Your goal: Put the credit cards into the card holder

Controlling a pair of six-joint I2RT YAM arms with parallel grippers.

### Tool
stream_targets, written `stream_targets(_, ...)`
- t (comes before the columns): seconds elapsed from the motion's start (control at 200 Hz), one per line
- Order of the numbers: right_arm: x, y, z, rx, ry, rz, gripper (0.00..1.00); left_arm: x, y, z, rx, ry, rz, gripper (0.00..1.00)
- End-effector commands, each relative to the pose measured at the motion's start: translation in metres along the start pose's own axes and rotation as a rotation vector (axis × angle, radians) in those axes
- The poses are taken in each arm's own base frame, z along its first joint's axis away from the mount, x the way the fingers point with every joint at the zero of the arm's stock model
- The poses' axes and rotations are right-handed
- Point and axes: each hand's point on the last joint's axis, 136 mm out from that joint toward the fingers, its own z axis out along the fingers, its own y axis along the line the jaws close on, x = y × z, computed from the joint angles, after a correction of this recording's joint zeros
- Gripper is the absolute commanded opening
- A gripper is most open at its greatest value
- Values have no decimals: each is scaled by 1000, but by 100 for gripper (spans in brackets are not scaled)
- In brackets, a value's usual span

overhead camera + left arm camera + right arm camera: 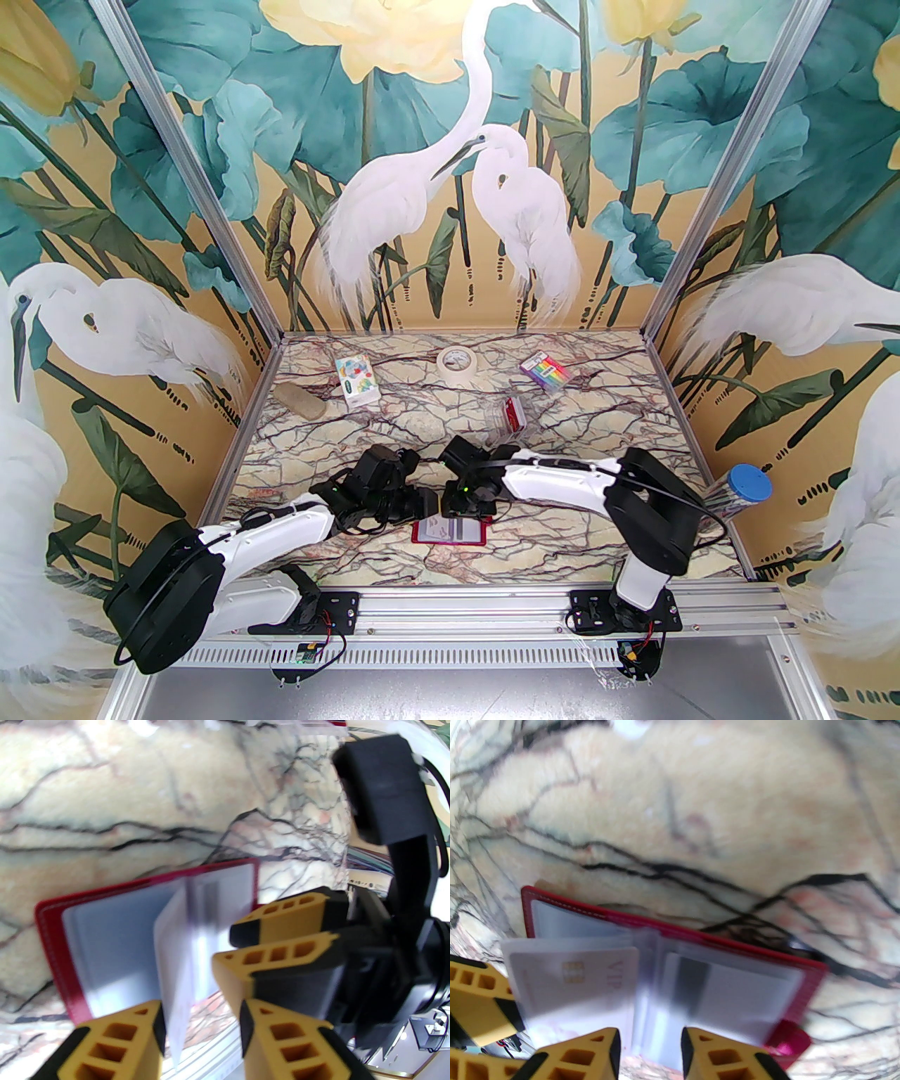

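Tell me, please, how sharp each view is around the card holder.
Top external: sharp and evenly lit at the card holder. Left wrist: motion blur smears the holder's clear sleeves. Right wrist: soft throughout, yet "VIP" on a card is legible.

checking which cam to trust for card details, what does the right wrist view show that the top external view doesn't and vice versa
Right wrist adds the gold chip and VIP lettering on a pale card. Top external adds the tape roll, rainbow packet and clear box. Both show the open card holder on the marble table.
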Motion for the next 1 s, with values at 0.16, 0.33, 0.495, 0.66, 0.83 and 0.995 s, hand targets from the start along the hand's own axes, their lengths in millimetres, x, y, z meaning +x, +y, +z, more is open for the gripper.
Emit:
stream_targets(0.16,-16,-21,-27,-4,-77,29,37,1,-23,13,95,26,7,40)
stream_targets(0.33,-19,-38,-32,9,-93,63,37,4,-30,25,91,50,31,40)
stream_targets(0.495,-20,-49,-36,15,-104,84,37,7,-40,36,92,70,55,40)
stream_targets(0.66,-22,-55,-42,18,-122,94,37,7,-52,44,102,81,82,41)
stream_targets(0.83,-24,-59,-50,14,-143,103,37,5,-55,47,101,84,87,41)
stream_targets(0.995,-24,-61,-53,14,-149,104,37,4,-55,43,84,75,98,41)
